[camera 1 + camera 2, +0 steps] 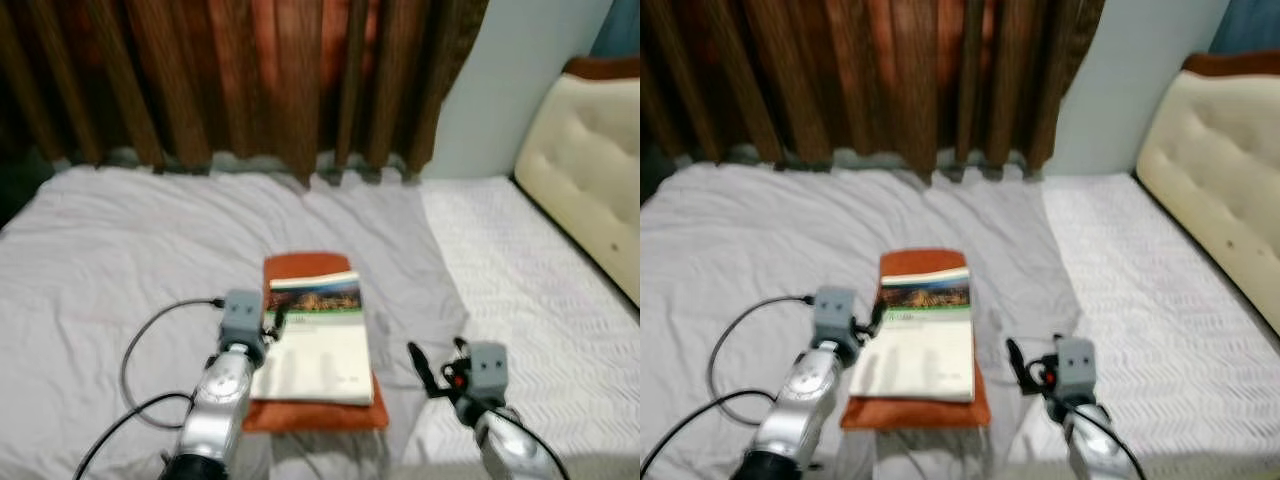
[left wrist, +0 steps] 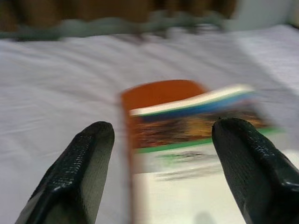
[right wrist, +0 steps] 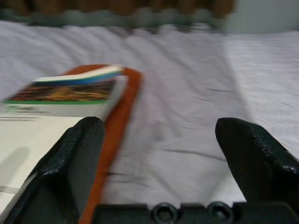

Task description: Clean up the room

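A white book (image 1: 318, 340) with a landscape picture on its cover lies on top of an orange stool (image 1: 300, 264), both on the pale bed sheet (image 1: 130, 250). My left gripper (image 1: 272, 325) is at the white book's left edge and open; in the left wrist view the book (image 2: 187, 158) lies just ahead, between the spread fingers (image 2: 88, 158). My right gripper (image 1: 437, 365) hovers open over the sheet to the right of the book. In the right wrist view the book's right edge (image 3: 56, 107) sits beside one finger (image 3: 74, 158).
Dark brown curtains (image 1: 250, 80) hang behind the bed. A cream padded headboard (image 1: 590, 170) stands at the right, with a white textured cover (image 1: 520, 270) beside it. A black cable (image 1: 140, 350) loops from my left arm over the sheet.
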### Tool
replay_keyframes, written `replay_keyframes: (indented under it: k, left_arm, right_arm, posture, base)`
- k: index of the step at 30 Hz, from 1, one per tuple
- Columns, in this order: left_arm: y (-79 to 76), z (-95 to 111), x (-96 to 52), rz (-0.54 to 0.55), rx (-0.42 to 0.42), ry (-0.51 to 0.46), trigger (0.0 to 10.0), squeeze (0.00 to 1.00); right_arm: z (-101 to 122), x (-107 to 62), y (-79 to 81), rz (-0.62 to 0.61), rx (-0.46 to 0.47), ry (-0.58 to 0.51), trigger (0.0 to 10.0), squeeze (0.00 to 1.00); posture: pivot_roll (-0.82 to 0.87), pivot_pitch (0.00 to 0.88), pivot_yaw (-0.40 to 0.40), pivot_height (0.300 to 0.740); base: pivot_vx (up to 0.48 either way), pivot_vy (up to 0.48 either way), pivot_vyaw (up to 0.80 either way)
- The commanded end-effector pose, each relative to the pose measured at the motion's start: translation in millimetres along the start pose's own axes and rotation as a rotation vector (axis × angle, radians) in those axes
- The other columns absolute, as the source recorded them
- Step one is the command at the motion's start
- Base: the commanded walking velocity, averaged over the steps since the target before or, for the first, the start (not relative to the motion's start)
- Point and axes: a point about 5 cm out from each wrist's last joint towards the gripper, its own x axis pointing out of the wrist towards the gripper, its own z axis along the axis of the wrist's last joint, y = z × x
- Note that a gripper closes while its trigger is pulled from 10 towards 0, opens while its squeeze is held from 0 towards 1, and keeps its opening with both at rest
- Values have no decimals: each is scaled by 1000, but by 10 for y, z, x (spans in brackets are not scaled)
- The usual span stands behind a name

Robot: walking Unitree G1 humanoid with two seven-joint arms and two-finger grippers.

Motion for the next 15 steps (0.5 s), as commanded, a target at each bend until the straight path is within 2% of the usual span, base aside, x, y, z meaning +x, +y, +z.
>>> replay_keyframes:
  k: [1, 9, 15]
  left_arm:
    - [98, 40, 8, 29, 0, -15, 10000, 0]
    - [90, 42, 22, 20, -9, -13, 10000, 0]
    - [-45, 106, 173, -30, -10, -7, 10000, 0]
  right_arm:
    - [43, 12, 41, 14, 5, -15, 10000, 0]
    - [32, 10, 55, 22, 7, -9, 10000, 0]
    - [28, -10, 72, 39, 0, 1, 10000, 0]
  posture:
    - [3, 29, -58, 740]
    - [4, 30, -61, 740]
    - [-3, 36, -69, 740]
  base:
    - [461, 0, 0]
    - [464, 0, 0]
    - [473, 0, 0]
